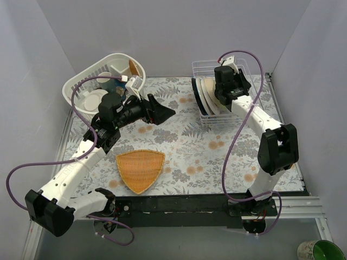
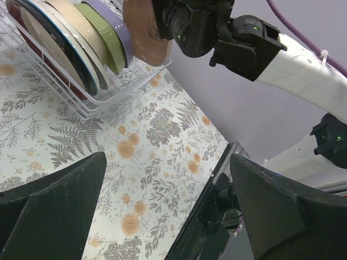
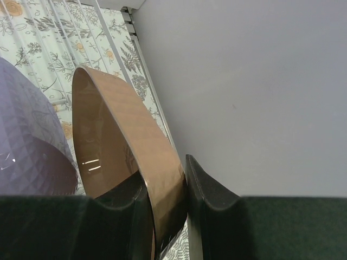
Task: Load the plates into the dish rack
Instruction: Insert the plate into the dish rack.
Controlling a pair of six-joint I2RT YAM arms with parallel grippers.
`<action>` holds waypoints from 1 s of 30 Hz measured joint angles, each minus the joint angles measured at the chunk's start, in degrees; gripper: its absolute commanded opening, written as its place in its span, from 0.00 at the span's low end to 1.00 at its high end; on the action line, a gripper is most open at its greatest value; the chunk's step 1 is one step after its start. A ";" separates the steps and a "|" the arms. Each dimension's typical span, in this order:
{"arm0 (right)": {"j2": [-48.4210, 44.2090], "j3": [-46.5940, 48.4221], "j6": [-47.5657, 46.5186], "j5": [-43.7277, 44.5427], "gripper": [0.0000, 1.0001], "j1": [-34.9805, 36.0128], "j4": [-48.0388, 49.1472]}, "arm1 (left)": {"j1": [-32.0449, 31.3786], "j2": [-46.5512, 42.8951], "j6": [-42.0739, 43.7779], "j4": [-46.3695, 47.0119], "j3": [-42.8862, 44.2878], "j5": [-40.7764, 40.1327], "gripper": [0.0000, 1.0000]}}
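The white wire dish rack [image 1: 209, 120] stands at the back right of the table. Several plates [image 1: 201, 96] stand upright in its slots; the left wrist view shows a cream dish [image 2: 70, 32], a green dish [image 2: 103, 38] and a lilac dish [image 2: 120, 30] side by side. My right gripper [image 1: 224, 96] [image 3: 165, 184] hangs over the rack, shut on the rim of a glossy brown plate [image 3: 108, 135] [image 2: 143, 32]. That plate is held upright just past the lilac dish [image 3: 27, 141], its lower edge down by the rack's end wires [image 2: 138, 76]. My left gripper [image 1: 160, 111] [image 2: 173, 216] is open over the table's middle, holding nothing.
An orange woven triangular tray [image 1: 141, 169] lies near the front centre. A white slotted oval basket [image 1: 76, 86] with cups and a plate sits at the back left. Walls close off the back and both sides, near the rack's right side.
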 measured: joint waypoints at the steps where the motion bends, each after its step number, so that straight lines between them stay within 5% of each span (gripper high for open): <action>1: 0.24 0.00 -0.07 -0.07 0.01 -0.28 0.17 | 0.07 0.09 0.00 -0.02 0.00 -0.02 0.98; 23: 5.09 -2.56 -8.28 -6.05 0.01 -2.45 9.44 | 0.63 2.56 -0.02 -0.87 0.04 -0.02 0.98; 30: 5.55 -2.60 -8.59 -7.02 0.18 -2.71 9.35 | 0.68 2.40 -0.04 -0.90 0.04 -0.07 0.98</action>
